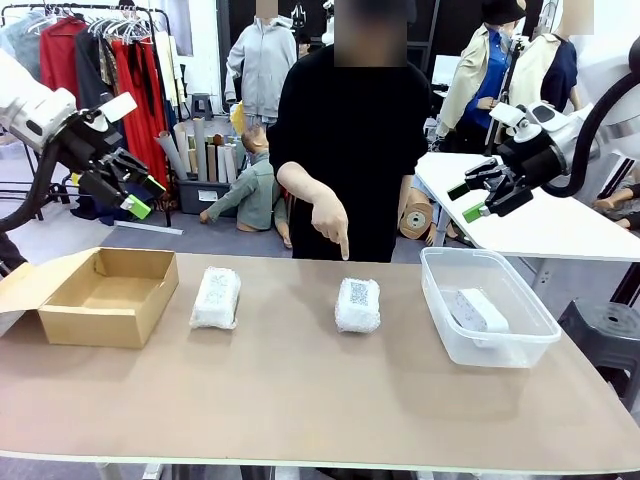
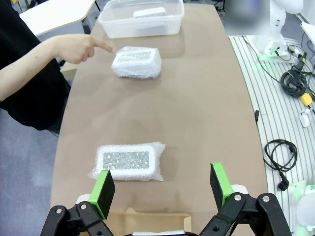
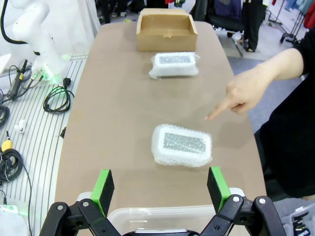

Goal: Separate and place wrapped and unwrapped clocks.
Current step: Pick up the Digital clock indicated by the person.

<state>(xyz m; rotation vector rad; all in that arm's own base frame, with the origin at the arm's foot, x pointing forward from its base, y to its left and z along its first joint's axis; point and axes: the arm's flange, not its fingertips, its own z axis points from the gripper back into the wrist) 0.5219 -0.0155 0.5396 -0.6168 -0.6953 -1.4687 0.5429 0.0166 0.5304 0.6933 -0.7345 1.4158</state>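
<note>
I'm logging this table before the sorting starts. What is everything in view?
wrapped clocks: two, white in bubble wrap, one near the box, one mid-table
bare clock: one, white, inside the tub
tub: one, clear plastic, table's right side
box: one, brown cardboard, open, table's left side
table: one, brown
hand: one, the person's, pointing down at the mid-table wrapped clock
left gripper: open, raised above the box end
right gripper: open, raised above the tub end
</note>
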